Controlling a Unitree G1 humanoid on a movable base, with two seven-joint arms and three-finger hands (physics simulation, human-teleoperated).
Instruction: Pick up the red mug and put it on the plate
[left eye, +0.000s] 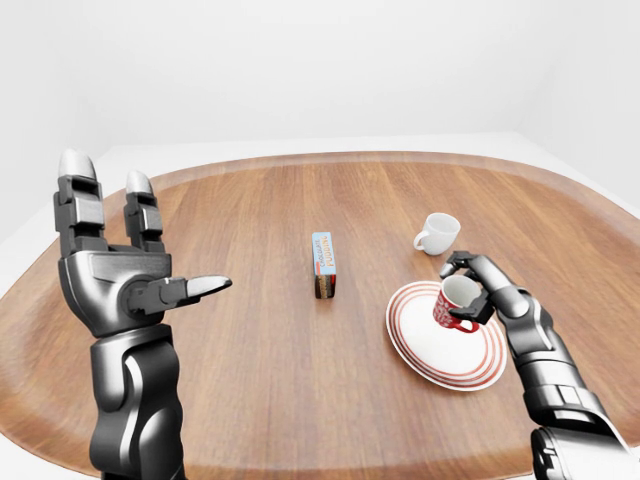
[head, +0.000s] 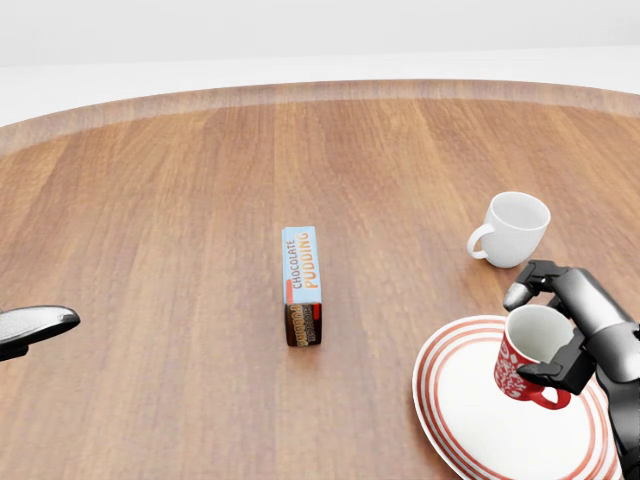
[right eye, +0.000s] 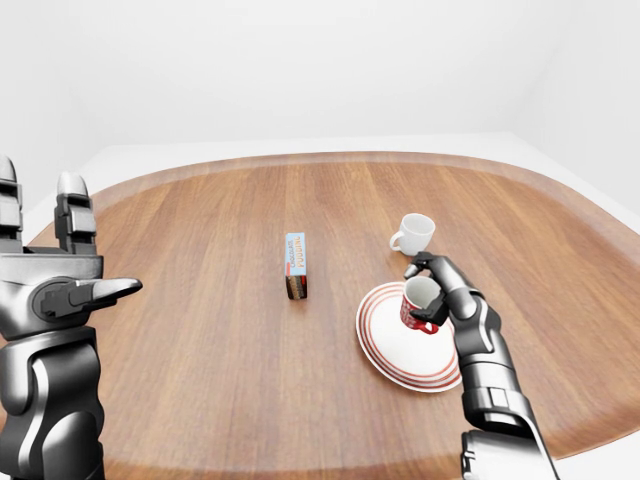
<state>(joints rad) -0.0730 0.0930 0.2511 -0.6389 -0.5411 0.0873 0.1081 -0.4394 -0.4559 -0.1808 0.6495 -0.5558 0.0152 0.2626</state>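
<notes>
A broad round wooden table (left eye: 260, 370) stands in a plain, evenly lit white room.

Round wooden table (head: 180, 240), raised rim along the far edge, grain running toward the top of the head view. Pudding box (head: 303, 285) lies near centre, long axis up-down in view. White mug (head: 514, 229) stands upright to its right, handle pointing left. Red-ringed white plate (head: 470, 420) rests below the mug, at lower right, apart from it.
</notes>
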